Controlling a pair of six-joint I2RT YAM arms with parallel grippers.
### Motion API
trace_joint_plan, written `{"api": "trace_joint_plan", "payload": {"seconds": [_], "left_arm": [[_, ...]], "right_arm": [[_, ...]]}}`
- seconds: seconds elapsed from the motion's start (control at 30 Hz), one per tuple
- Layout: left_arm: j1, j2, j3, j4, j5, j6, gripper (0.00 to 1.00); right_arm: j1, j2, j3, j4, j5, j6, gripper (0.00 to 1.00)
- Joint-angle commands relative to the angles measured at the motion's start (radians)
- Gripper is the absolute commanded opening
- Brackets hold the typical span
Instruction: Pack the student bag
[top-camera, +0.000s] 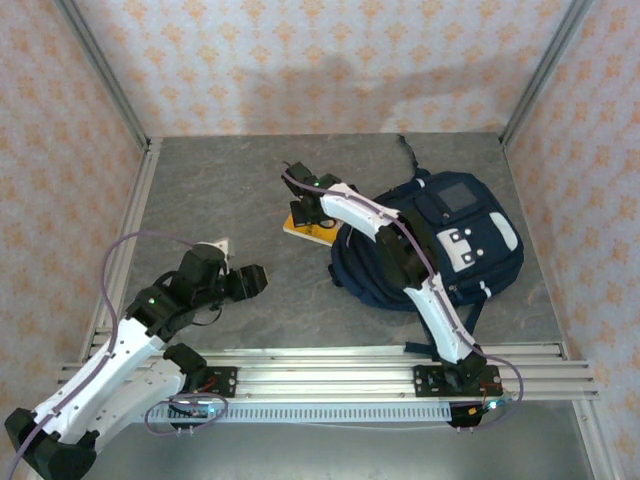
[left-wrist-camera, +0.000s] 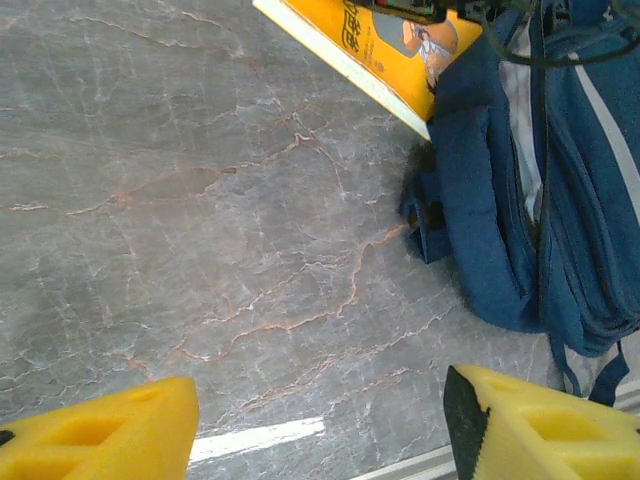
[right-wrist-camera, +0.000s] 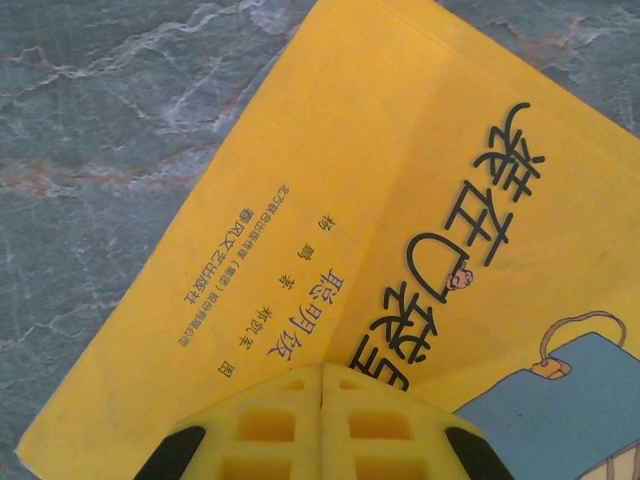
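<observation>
The navy student bag (top-camera: 455, 240) lies flat at the table's right side, its white patches facing up; its side and straps show in the left wrist view (left-wrist-camera: 590, 200). A yellow picture book (top-camera: 306, 231) lies on the table with one corner against the bag's left edge (left-wrist-camera: 370, 45). My right gripper (top-camera: 303, 200) is over the book's cover (right-wrist-camera: 300, 200), shut with its yellow fingers pressed together (right-wrist-camera: 321, 368) and nothing visible between them. My left gripper (top-camera: 248, 280) hangs open over bare table (left-wrist-camera: 320, 405), left of the bag and nearer than the book.
Grey marbled tabletop (top-camera: 220, 190) is walled by patterned panels on three sides. Aluminium rails (top-camera: 330, 365) run along the near edge by the arm bases. A white strip (left-wrist-camera: 255, 438) marks the table near the left gripper.
</observation>
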Motion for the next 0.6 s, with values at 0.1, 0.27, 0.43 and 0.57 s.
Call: {"api": "trace_joint_plan", "payload": {"seconds": [0.1,0.27,0.43,0.57], "left_arm": [[0.007,-0.082,-0.004,-0.07,-0.086,-0.043,0.67],[0.007,-0.107,0.045,-0.139,-0.169,-0.029,0.67],[0.007,-0.071,0.111,-0.151,-0.23,-0.014,0.67],[0.009,0.011,0.149,-0.126,-0.246,-0.012,0.67]], "right_arm": [[0.076,-0.013,-0.217,0.015,-0.171,0.002,0.0],[0.143,-0.06,-0.336,0.098,-0.263,0.023,0.0],[0.196,-0.146,-0.443,0.163,-0.376,0.048,0.0],[0.246,-0.228,-0.57,0.173,-0.454,0.05,0.0]]}}
